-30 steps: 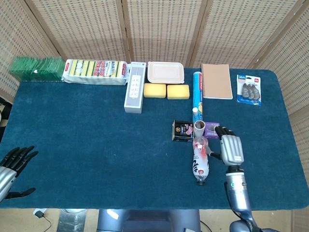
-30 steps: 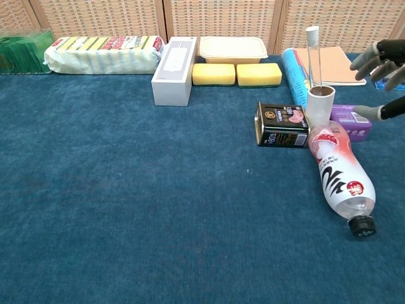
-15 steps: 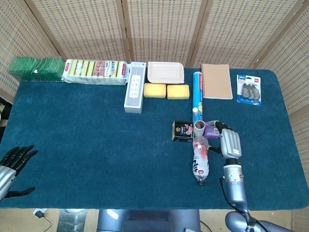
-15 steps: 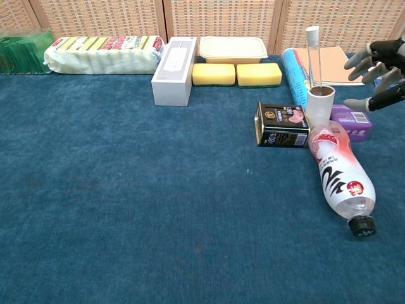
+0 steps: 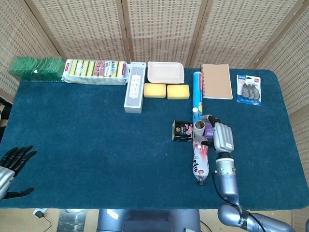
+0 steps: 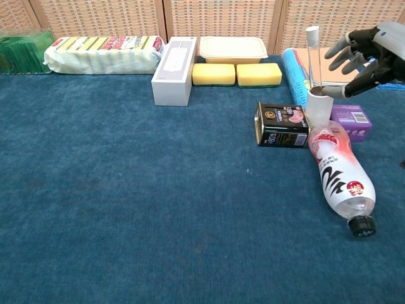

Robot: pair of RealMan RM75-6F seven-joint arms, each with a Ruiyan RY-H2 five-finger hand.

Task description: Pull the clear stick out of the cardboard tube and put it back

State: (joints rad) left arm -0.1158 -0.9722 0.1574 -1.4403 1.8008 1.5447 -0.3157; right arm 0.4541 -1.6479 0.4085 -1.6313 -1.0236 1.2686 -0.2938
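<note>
A: Item one, the right hand (image 6: 370,57). Change of position?

B: It has moved left across the last second, from beside the purple box (image 6: 352,121) to just right of the clear stick (image 6: 313,58). Fingers (image 6: 342,50) apart, reaching toward the stick, nothing held. Thumb tip lies near the rim of the cardboard tube (image 6: 319,107); contact cannot be told.

A: Meaning for the task?

B: Judged as the approach to the first grasp. The pull has not begun.

A: Item two, the task's thing.

B: Clear stick, upright, lower end inside the cardboard tube, capped top well above the rim. The tube stands on the table (image 6: 126,202), right of centre, between the black tin (image 6: 282,125) on its left and the purple box on its right. A bottle (image 6: 338,177) lies on its side just near of it.

A: Item three, other containers.

B: Lidded beige tray (image 6: 232,49) at the far edge, contents hidden.

A: Left hand (image 5: 13,162)?

B: At the near-left table corner, fingers spread, idle.
</note>
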